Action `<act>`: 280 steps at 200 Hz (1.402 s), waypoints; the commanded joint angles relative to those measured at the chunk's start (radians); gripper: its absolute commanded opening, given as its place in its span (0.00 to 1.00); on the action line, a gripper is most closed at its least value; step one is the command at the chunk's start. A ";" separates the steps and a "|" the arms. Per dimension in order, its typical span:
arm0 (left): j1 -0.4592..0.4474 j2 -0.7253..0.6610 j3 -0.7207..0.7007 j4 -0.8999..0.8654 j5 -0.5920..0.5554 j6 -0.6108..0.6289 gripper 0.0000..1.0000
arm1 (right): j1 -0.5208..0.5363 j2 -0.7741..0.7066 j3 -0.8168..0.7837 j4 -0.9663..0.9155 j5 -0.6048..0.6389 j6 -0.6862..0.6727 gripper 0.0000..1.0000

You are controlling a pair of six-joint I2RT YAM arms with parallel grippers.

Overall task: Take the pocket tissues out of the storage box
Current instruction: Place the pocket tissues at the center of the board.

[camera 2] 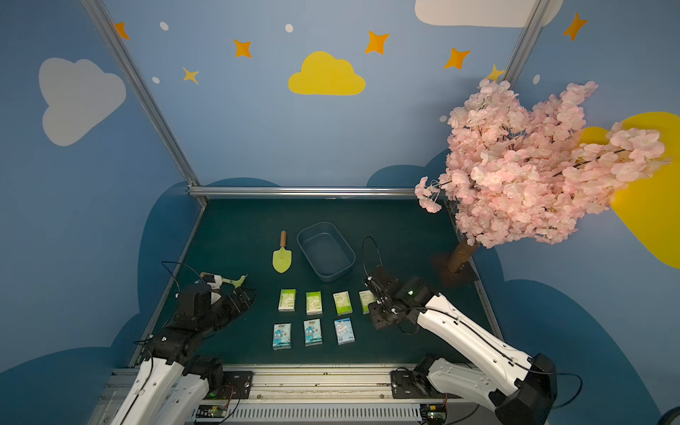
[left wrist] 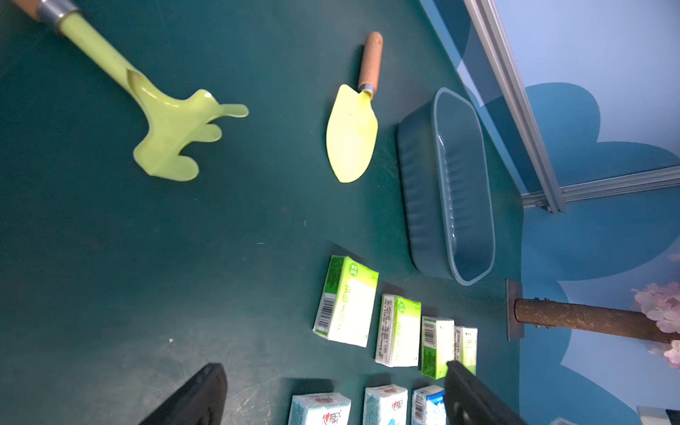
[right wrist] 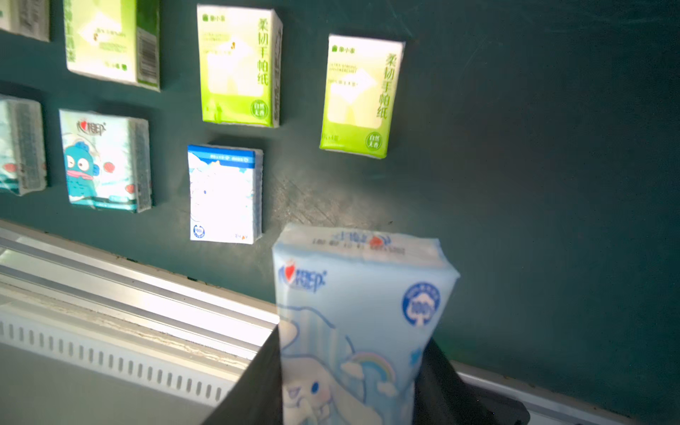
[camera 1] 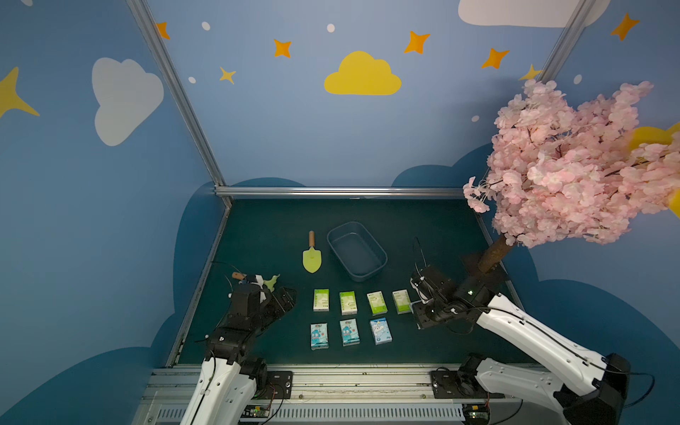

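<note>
The right gripper [right wrist: 351,340] is clamped on the last pack [right wrist: 362,290], a light-blue one with a cartoon dog; it grips the pack across its narrow sides, and most of the pack's length stands out beyond the fingertips. In both top views the storage box [camera 1: 356,251] looks empty and sits well away from this gripper. The other seven pocket tissues [camera 1: 347,302] lie flat on the table [camera 1: 441,235] in two rows, on the gripper's side toward the other arm: four green and three blue.

The step in hand seems to be laying this pack down to finish the blue row. The free place is bare table just ahead of the pack's free end, beside the blue pack [right wrist: 224,193] and short of the end green pack [right wrist: 362,95].

To do it well, lower the pack until its free end meets the table, then tip the wrist so it settles flat and square with its neighbours, apart from both. Let go only once the table bears it; a soft, film-wrapped pack may flop or skid if dropped. Draw the fingers straight up and back, or they may drag it askew or nudge the green pack close by.

The left gripper [left wrist: 333,368] has its jaws spread wide with nothing between them; the rake [left wrist: 173,136] and trowel [left wrist: 351,136] lie beyond its fingertips. It is best kept where it hangs.
</note>
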 commanded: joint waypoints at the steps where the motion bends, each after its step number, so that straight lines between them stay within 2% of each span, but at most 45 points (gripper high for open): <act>1: 0.008 -0.034 -0.017 -0.053 -0.017 -0.029 0.95 | 0.025 0.001 -0.006 0.009 0.022 0.048 0.47; 29: 0.014 -0.074 -0.031 -0.072 -0.016 -0.050 0.96 | 0.042 0.018 -0.049 0.040 -0.002 0.104 0.47; 62: 0.016 -0.100 -0.036 -0.098 -0.011 -0.049 0.96 | 0.046 -0.020 -0.191 0.162 -0.012 0.169 0.48; 119: 0.019 -0.070 -0.042 -0.078 0.004 -0.032 0.97 | 0.047 0.029 -0.321 0.332 -0.036 0.173 0.48; 152: 0.020 -0.044 -0.035 -0.074 0.010 -0.027 0.97 | 0.047 0.100 -0.335 0.392 -0.061 0.159 0.48; 231: 0.023 -0.042 -0.030 -0.078 0.013 -0.027 0.98 | 0.052 0.197 -0.298 0.395 -0.064 0.142 0.49; 280: 0.024 -0.039 -0.029 -0.076 0.018 -0.022 0.98 | 0.052 0.261 -0.281 0.377 -0.067 0.141 0.55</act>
